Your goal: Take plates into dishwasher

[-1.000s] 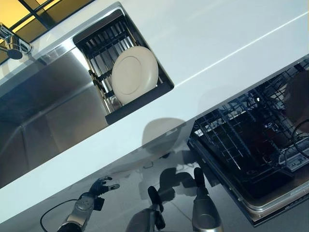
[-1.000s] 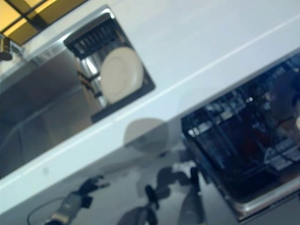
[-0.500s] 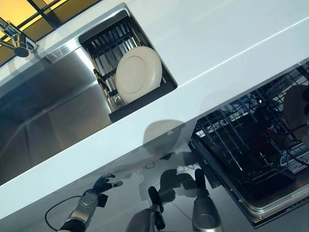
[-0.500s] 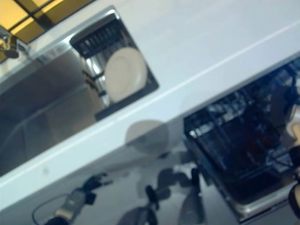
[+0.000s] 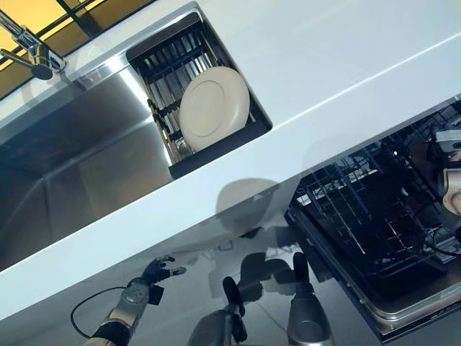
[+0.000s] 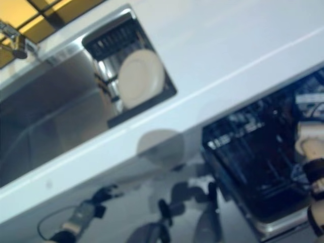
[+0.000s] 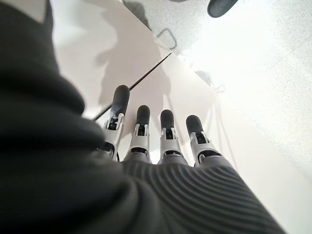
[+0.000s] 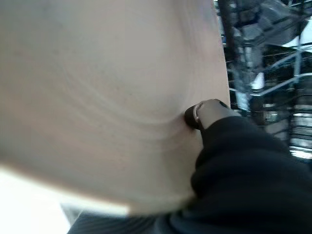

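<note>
Beige plate (image 8: 97,97) pinched in right hand (image 8: 207,114), just above dishwasher rack (image 5: 367,216). Left hand (image 7: 161,136) relaxed, fingers apart, empty.

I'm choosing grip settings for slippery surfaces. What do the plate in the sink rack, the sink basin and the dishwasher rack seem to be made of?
The plate looks like glazed ceramic: cream, smooth, with a soft sheen, though melamine can't be ruled out. The sink basin looks like brushed stainless steel: grey with streaky reflections. The dishwasher rack appears to be coated metal wire: thin dark crossing bars.
</note>
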Robot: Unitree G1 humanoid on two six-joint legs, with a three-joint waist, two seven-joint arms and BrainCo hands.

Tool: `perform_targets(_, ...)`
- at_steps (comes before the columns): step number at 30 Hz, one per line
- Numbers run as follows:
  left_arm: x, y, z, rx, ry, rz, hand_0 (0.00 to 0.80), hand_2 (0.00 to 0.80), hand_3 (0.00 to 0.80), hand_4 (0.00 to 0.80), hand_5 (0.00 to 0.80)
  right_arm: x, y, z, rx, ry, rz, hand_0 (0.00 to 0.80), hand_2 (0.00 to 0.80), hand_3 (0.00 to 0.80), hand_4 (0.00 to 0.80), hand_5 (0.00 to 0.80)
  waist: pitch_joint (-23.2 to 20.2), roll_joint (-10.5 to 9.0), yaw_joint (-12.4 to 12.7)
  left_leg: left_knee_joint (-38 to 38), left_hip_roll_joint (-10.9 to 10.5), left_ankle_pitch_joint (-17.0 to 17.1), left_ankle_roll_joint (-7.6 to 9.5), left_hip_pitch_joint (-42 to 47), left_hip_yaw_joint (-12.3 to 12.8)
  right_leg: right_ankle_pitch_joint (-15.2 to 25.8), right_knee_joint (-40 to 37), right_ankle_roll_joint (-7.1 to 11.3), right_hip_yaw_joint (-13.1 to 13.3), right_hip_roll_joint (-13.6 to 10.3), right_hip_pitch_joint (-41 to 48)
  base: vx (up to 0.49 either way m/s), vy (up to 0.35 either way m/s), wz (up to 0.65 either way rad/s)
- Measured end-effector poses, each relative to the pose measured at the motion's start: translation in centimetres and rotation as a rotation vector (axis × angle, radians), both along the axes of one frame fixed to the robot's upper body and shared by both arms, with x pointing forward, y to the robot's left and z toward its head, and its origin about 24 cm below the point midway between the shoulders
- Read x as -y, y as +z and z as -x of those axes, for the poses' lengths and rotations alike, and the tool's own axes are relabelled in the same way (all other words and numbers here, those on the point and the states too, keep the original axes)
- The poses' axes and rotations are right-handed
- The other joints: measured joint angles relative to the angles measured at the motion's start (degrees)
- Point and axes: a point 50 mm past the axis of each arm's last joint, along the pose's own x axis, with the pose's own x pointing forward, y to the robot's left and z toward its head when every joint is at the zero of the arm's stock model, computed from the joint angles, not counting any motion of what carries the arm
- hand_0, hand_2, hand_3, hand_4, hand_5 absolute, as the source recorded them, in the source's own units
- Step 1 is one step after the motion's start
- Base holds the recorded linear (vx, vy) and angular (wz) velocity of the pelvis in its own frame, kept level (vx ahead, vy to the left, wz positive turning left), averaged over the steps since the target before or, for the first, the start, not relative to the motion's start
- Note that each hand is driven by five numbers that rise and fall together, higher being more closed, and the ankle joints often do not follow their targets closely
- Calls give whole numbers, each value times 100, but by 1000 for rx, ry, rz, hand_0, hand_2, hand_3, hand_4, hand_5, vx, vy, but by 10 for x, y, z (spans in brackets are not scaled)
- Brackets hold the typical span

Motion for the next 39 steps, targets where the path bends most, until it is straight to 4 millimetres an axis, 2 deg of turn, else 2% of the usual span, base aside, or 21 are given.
perform_targets(15,1,3,-5,13,-4,0,0,0,0,0,0,9,-16,2,-71,-66,9,800,800,800,800,800,9,-16,16,-1,11,31,-1,15,-111,6,6,-9,-150,-5,81,-4,-11,3)
perform_targets(17,1,3,-5,15,-5,0,0,0,0,0,0,9,-16,2,-72,-70,6,436,436,436,436,436,15,-26,27,-1,12,32,-1,18,-112,9,17,-13,-151,-4,83,0,0,0)
perform_targets(18,1,3,-6,17,-5,0,0,0,0,0,0,10,-17,3,-73,-74,-1,0,0,0,0,0,20,-34,36,0,12,33,0,21,-113,11,20,-14,-151,-4,88,0,0,0)
perform_targets(23,1,4,-7,21,-6,-1,0,0,0,0,0,10,-29,4,-100,-68,-38,0,0,0,0,0,51,-121,82,-2,12,33,0,100,-119,11,20,-15,-158,-4,176,24,10,1)
perform_targets(29,-1,3,-5,15,2,-3,0,0,0,0,0,6,-43,13,-108,-36,-111,0,0,0,0,0,18,-330,65,-2,15,34,0,148,-121,14,25,-19,-155,0,226,47,22,0)
perform_targets(34,-6,1,0,-3,15,-18,0,0,0,0,0,4,-59,27,-142,-31,-169,0,0,0,0,0,-85,-691,-15,-5,23,25,-3,305,-115,11,24,-20,-141,10,379,76,43,-1)
perform_targets(39,-14,-7,19,-59,46,-28,0,0,0,0,0,7,-68,42,-149,-47,-226,0,0,0,0,0,-407,-1130,-196,-32,38,-12,8,442,-86,-9,-1,-26,-78,25,497,85,78,-4)
